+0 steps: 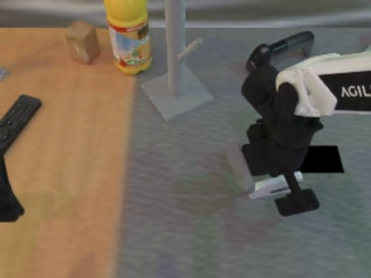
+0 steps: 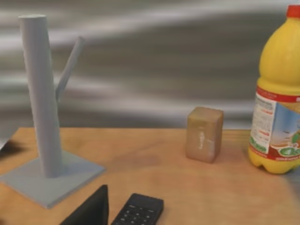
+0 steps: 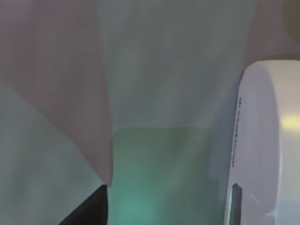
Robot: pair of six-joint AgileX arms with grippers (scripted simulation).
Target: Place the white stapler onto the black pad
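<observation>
The white stapler (image 1: 271, 187) lies on the grey mat at the right, mostly covered by my right arm. In the right wrist view the white stapler (image 3: 269, 140) fills one side, close to the camera. My right gripper (image 1: 283, 184) hangs right over it, open; one dark finger (image 3: 91, 211) stands well apart from the stapler, with bare mat between them. Just right of the gripper lies the black pad (image 1: 323, 159), with nothing on it. My left gripper (image 1: 8, 204) is parked at the left edge and is open, with one finger (image 2: 91, 211) in sight.
A grey stand (image 1: 175, 58) rises at the back centre. A yellow juice bottle (image 1: 128, 35) and a brown block (image 1: 82, 41) stand at the back left. A black remote control (image 1: 17, 119) lies at the left. A dark scanner (image 1: 284, 47) sits behind my right arm.
</observation>
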